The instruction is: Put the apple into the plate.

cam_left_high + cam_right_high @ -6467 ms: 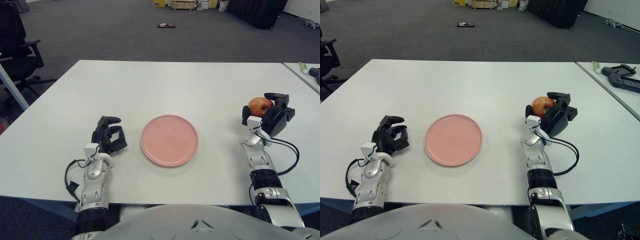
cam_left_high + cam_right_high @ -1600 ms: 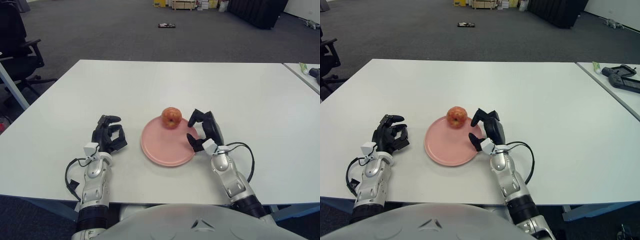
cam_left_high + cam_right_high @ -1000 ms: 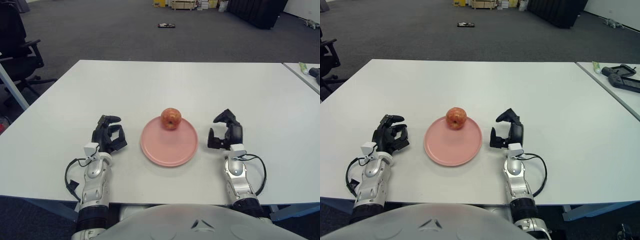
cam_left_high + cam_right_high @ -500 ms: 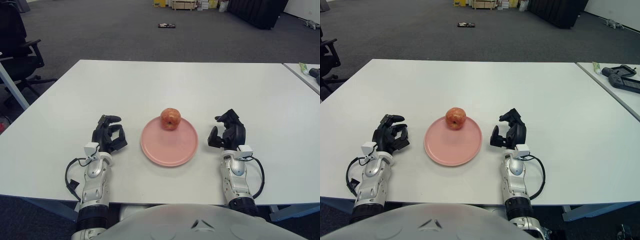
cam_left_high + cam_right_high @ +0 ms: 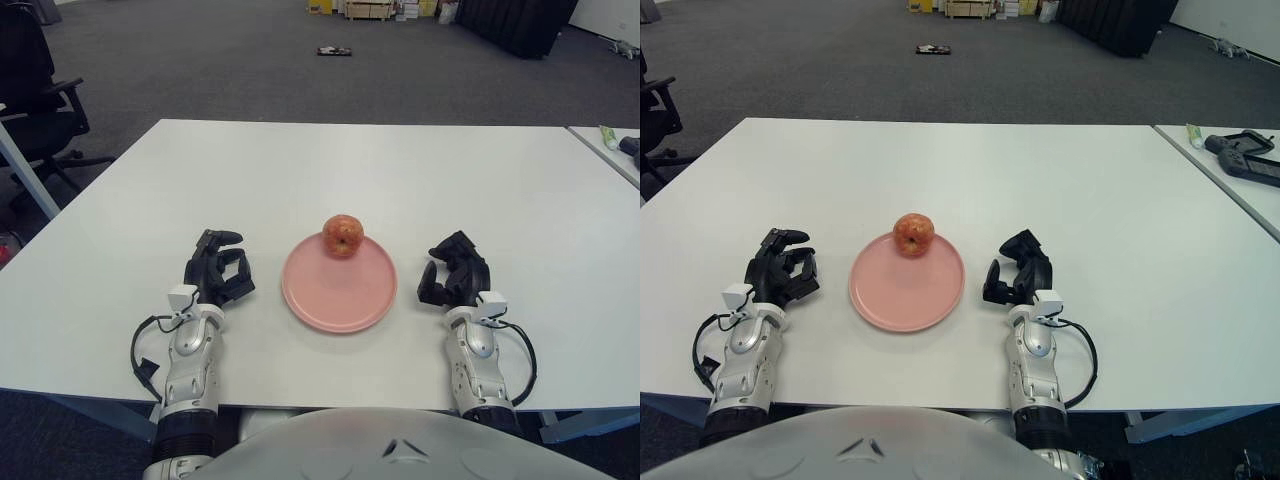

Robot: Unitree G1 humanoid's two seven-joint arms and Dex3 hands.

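— Layout?
— Tabletop [image 5: 330,160] bare at the far edge. Plate [image 5: 339,295] near the front edge, centre. Apple [image 5: 342,236] on its far rim.
— Hands?
— My right hand [image 5: 454,276] beside the plate, curled, empty. Left hand [image 5: 217,272] opposite, curled, empty.
— Risk?
— Apple near the rim; a bump could roll it off.

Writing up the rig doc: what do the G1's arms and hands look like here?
Both forearms are silver-grey segmented metal. The left hand and right hand are black, three-fingered, each with a small white block at the wrist. A black cable loops beside each forearm.
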